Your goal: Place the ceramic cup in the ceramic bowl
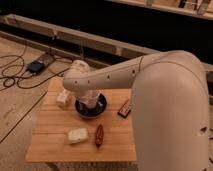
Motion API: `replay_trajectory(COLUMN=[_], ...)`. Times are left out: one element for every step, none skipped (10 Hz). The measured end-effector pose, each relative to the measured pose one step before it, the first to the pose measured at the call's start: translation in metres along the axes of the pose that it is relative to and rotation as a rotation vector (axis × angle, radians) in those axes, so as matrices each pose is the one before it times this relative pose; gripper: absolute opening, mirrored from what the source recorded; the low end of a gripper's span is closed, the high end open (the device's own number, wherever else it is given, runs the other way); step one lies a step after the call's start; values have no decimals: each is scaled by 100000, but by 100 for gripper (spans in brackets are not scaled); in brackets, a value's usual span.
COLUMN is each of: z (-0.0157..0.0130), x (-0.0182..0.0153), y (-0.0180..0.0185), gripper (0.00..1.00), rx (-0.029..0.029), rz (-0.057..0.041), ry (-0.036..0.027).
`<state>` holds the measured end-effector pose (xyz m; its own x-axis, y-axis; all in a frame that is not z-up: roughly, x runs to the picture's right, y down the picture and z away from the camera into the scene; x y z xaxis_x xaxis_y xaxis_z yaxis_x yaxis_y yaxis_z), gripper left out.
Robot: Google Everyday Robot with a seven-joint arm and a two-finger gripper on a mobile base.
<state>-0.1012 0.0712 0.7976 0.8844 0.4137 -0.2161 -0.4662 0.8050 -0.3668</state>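
Observation:
The dark blue-black ceramic bowl sits on the wooden table, near the table's middle. My arm reaches in from the right, and my gripper points down into the bowl, covering most of its inside. A whitish shape at the gripper's end stands over the bowl's middle. I cannot tell whether it is the white ceramic cup or part of the gripper. No white cup stands anywhere else on the table.
A cream bottle lies just left of the bowl. A pale block and a red-brown packet lie in front of it. A dark snack bar lies to its right. Cables and a power box are on the floor at left.

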Motion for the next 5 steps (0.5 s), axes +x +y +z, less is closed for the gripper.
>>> replay_trajectory(z=[761,972,583,667,591], x=[-37,260,246,383,323], y=[89,89,27,79,74], gripper=[9,21,29,39,49], rx=[412,315,280,330,366], rz=[-2415,-2001,-980,-1086,-1052], ry=[-729,-71,148,602,622])
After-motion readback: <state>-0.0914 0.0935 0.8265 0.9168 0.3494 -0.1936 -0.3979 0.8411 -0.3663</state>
